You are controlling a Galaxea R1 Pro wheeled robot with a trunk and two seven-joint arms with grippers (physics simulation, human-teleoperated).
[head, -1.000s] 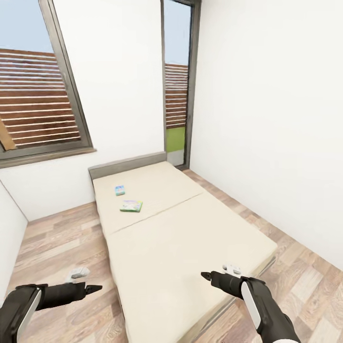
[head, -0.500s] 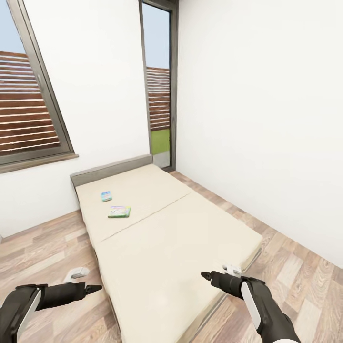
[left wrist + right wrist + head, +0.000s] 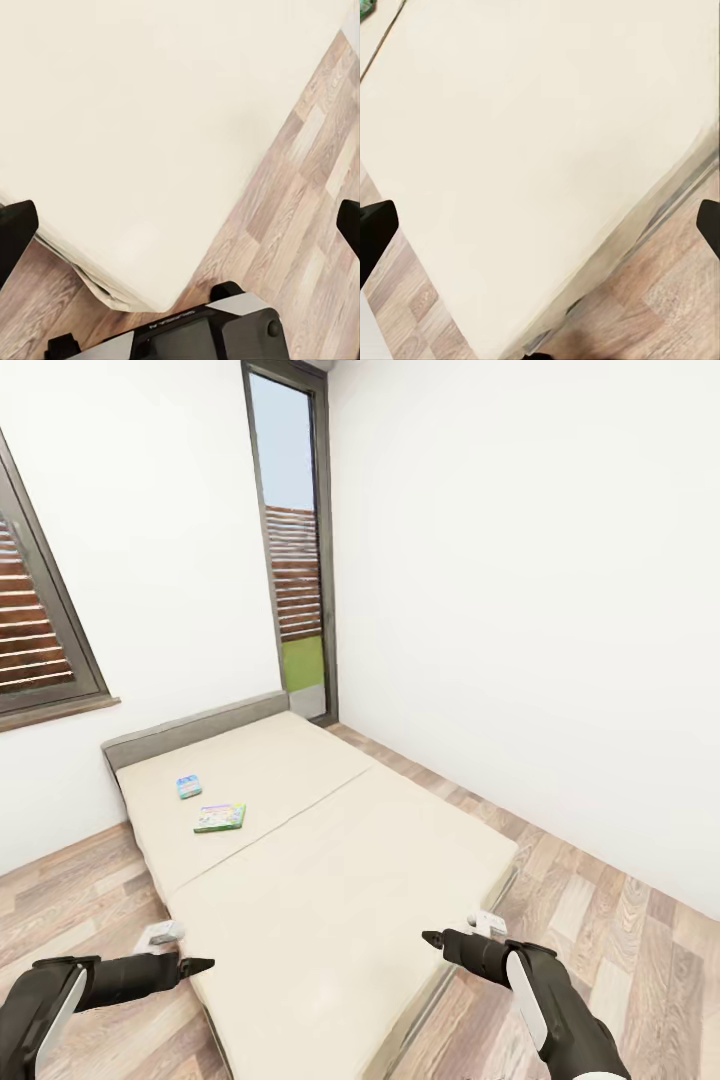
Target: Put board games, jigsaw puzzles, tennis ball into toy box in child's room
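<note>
Two board games (image 3: 219,818) are seen upper left on the bed (image 3: 330,880), nearer the left claw (image 3: 200,965) (both claws spread, empty).

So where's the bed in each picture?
Head view: bed across the middle, down to the bottom edge.
Left wrist view: bed in the upper left, corner near the bottom.
Right wrist view: bed covers most.
Shared landmark: wood floor beside it.
</note>
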